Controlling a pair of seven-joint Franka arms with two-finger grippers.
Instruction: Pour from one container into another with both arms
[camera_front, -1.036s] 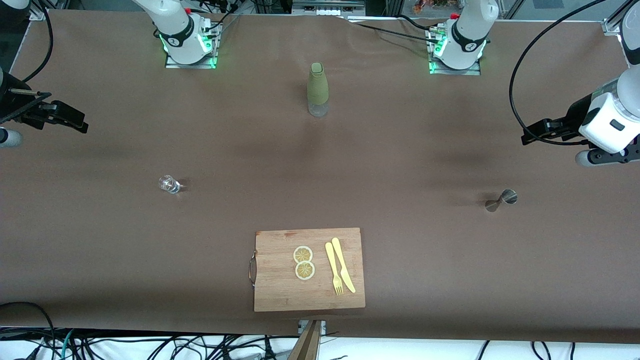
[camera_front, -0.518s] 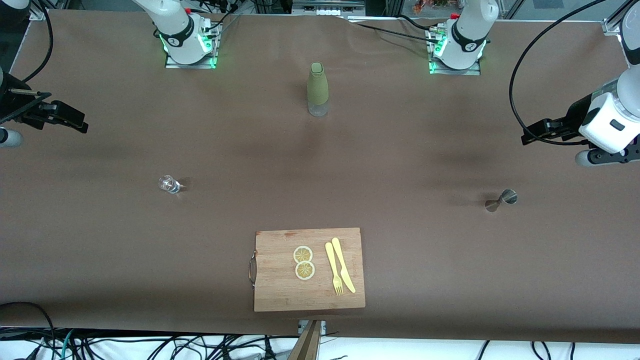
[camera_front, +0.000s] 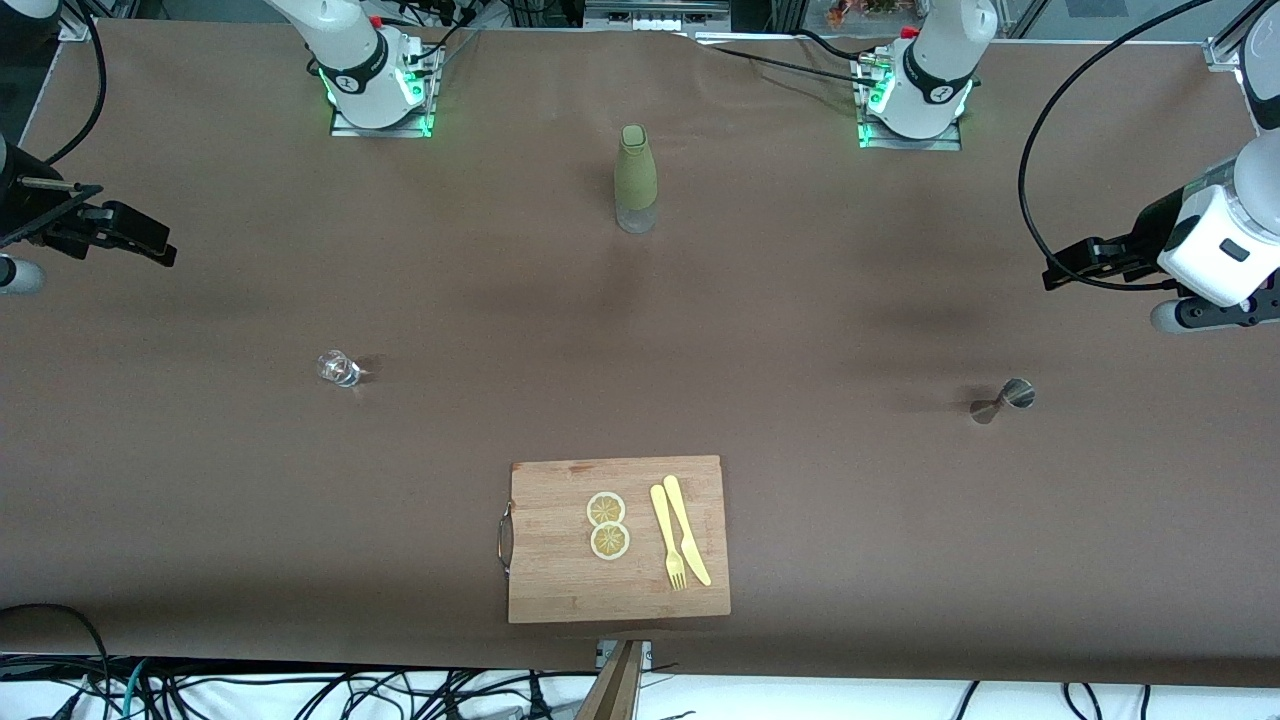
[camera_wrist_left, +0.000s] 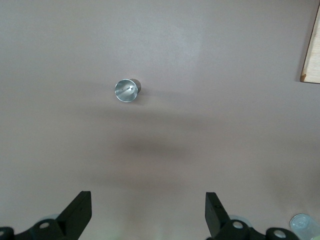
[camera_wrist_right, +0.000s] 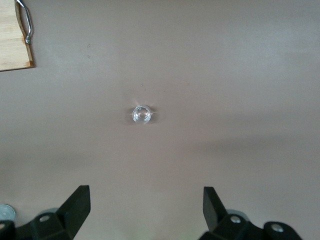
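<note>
Front view shows the small clear glass (camera_front: 339, 368) toward the right arm's end of the table and the steel jigger (camera_front: 1002, 399) toward the left arm's end, while the left gripper (camera_wrist_left: 148, 216) and right gripper (camera_wrist_right: 146, 210) hang high above the table, fingers spread, holding nothing.

Brown table (camera_front: 800, 300), olive-green bottle (camera_front: 635, 175), clear glass (camera_front: 339, 368), silver jigger (camera_front: 1000, 400), tan wooden board (camera_front: 560, 580), 2 yellow lemon slices (camera_front: 607, 525).

Both Franka arms wait raised at the table's ends, the left gripper (camera_wrist_left: 145, 215) and the right gripper (camera_wrist_right: 145, 212) pointing down over the tabletop, fingers spread wide, holding nothing.
</note>
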